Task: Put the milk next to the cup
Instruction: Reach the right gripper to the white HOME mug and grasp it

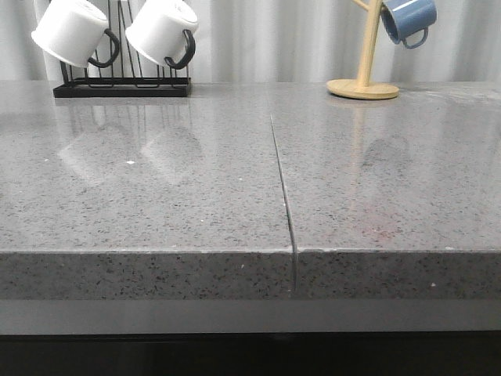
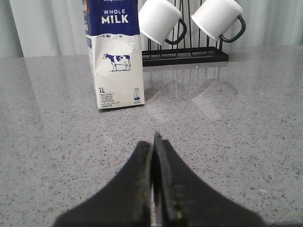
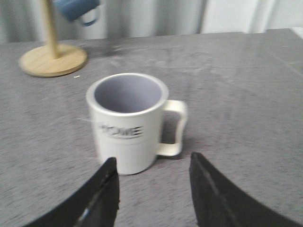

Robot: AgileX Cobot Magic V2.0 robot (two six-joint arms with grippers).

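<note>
The milk, a tall white carton with a dark blue "WHOLE MILK" band and a cow picture, stands upright on the grey counter in the left wrist view. My left gripper is shut and empty, some way short of the carton. The cup, a cream-white "HOME" mug with a cream handle, stands upright in the right wrist view. My right gripper is open and empty just in front of it, not touching. Neither the milk, the cup nor the grippers show in the front view.
A black rack holds two white mugs with black handles at the back left; it also shows behind the milk. A wooden mug tree with a blue mug stands at the back right. A seam runs down the counter.
</note>
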